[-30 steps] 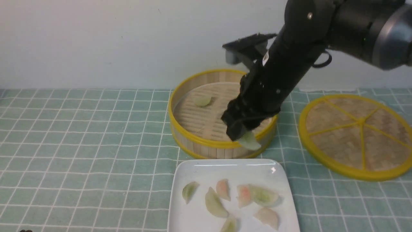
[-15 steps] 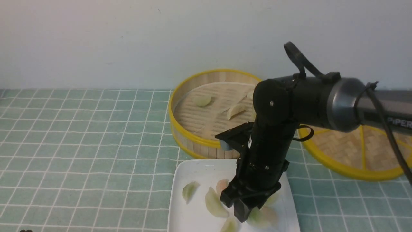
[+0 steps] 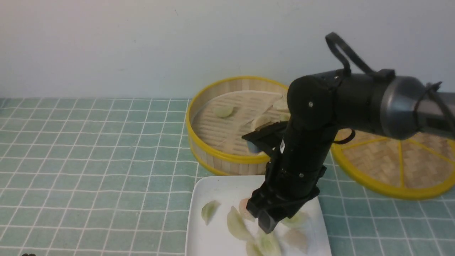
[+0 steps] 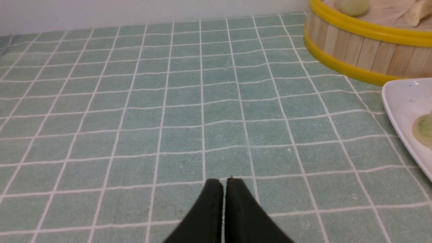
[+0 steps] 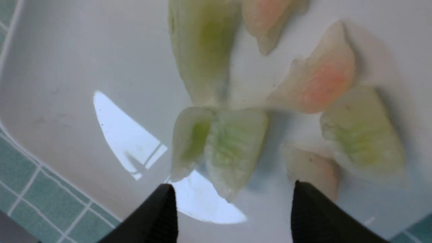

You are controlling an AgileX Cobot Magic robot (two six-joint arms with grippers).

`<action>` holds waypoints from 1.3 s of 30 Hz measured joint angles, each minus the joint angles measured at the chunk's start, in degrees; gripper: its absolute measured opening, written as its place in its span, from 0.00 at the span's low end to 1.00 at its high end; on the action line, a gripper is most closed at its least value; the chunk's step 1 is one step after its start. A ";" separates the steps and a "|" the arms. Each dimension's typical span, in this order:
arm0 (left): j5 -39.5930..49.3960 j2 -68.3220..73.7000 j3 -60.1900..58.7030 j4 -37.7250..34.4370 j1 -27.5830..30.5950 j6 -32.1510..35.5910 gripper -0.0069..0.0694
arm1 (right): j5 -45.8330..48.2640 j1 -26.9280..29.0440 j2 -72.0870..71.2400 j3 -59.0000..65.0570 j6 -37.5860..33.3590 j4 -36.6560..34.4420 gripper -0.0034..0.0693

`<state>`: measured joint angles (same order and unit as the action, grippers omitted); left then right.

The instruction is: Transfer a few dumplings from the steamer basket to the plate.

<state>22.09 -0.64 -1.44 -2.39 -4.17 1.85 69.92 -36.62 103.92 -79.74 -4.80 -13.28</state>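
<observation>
The white plate point(image 3: 213, 192) lies at the front centre with several dumplings on it. My right gripper point(image 3: 267, 224) hangs open just above it. In the right wrist view the gripper point(image 5: 233, 199) has its jaws wide apart, with a pale green dumpling point(image 5: 233, 148) lying loose on the plate point(image 5: 67, 84) between them. The steamer basket point(image 3: 213, 156) stands behind the plate and holds a few dumplings point(image 3: 224, 111). My left gripper point(image 4: 224, 184) is shut and empty, low over the cloth left of the plate point(image 4: 405, 101) and the basket point(image 4: 357, 50).
A flat woven disc with yellow spokes point(image 3: 394, 149) lies right of the basket. The green checked cloth point(image 3: 89, 160) covers the table. A white wall stands close behind the basket.
My right arm carried a green dumpling from the basket's front rim down to the plate, opened and let it go. It has now lifted slightly. The left arm is unchanged.
</observation>
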 joint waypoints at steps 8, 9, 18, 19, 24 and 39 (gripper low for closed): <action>0.00 0.00 0.00 0.00 0.00 0.00 0.08 | -1.80 0.00 -24.78 0.19 9.37 9.23 0.07; 0.00 0.00 0.00 0.00 0.00 0.00 0.08 | -2.73 0.00 -28.13 0.29 10.36 9.93 0.05; 0.00 0.00 0.00 0.00 0.00 0.00 0.08 | -22.33 0.00 -54.85 15.44 13.97 12.40 0.03; 0.00 0.00 0.00 0.00 0.00 0.00 0.08 | -27.51 0.00 -59.51 20.87 14.69 13.28 0.03; 0.00 0.00 0.00 0.00 0.00 0.00 0.08 | -43.02 0.00 -74.43 36.39 17.05 13.91 0.03; 0.00 0.00 0.00 0.00 0.00 0.00 0.08 | -47.53 0.00 -94.07 54.33 16.07 14.14 0.03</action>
<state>22.09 -0.64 -1.44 -2.39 -4.17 1.85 22.38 -36.62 9.85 -25.42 11.27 0.85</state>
